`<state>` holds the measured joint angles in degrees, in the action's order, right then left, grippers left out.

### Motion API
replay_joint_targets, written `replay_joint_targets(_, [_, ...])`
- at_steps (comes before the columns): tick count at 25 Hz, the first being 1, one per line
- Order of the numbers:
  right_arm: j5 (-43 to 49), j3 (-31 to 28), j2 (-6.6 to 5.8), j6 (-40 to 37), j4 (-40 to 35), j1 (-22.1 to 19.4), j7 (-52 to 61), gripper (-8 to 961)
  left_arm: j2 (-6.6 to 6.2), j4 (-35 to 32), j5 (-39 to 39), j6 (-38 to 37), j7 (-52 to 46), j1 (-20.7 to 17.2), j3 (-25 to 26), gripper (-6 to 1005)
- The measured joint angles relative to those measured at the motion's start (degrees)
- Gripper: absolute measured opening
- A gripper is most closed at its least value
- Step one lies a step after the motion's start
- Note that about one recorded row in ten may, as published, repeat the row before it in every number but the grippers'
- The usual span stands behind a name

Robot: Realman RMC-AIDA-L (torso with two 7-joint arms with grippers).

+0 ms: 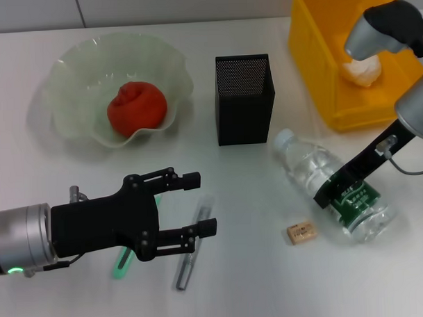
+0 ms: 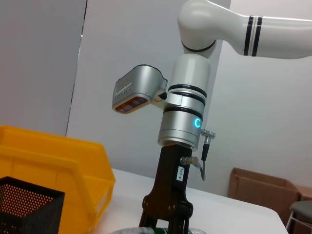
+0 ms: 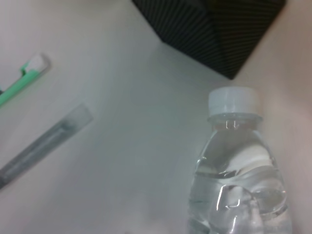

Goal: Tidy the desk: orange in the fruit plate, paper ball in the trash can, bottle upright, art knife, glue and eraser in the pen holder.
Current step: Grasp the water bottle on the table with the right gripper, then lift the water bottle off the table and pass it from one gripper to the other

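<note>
Right claw (image 1: 340, 191) clamped on lying bottle (image 1: 332, 184), arm angled down; left claw (image 1: 192, 204) spread above glue (image 1: 194, 251).

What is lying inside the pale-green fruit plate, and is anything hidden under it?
The orange alone lies inside the fruit plate, near its front wall. Through the translucent bowl only the white desk shows. Whatever might sit directly beneath the orange is covered and cannot be seen.

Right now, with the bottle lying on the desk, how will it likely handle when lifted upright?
The bottle is round and lying flat, so it may roll if released. It looks water-filled, so probably heavy. The right gripper sits at its smooth label, which may slip.
</note>
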<state>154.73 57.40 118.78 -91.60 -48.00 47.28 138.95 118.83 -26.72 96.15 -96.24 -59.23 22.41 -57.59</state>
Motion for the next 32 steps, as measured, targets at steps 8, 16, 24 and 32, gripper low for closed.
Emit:
replay_joint_targets(8, [-5.08,-0.01,0.28,-2.75,-8.95,-5.65,-2.21,773,0.00,0.00,0.00,-0.01,0.00,0.34,0.03,777])
replay_joint_targets(16, [-18.52,-0.03,0.31,-7.31,-19.72,-13.62,-7.55,763,0.00,0.00,-0.32,-0.22,0.04,0.85,0.02,778])
replay_joint_targets(24, [-31.69,-0.64,0.31,-9.61,-31.50,-24.14,-15.53,763,0.00,0.61,-4.06,-1.73,-0.08,0.86,-0.35,778])
replay_joint_targets(32, [-46.22,-3.29,0.53,-8.94,-30.38,-31.86,-32.05,763,0.18,4.06,-9.95,-3.83,-0.90,3.26,-0.48,778])
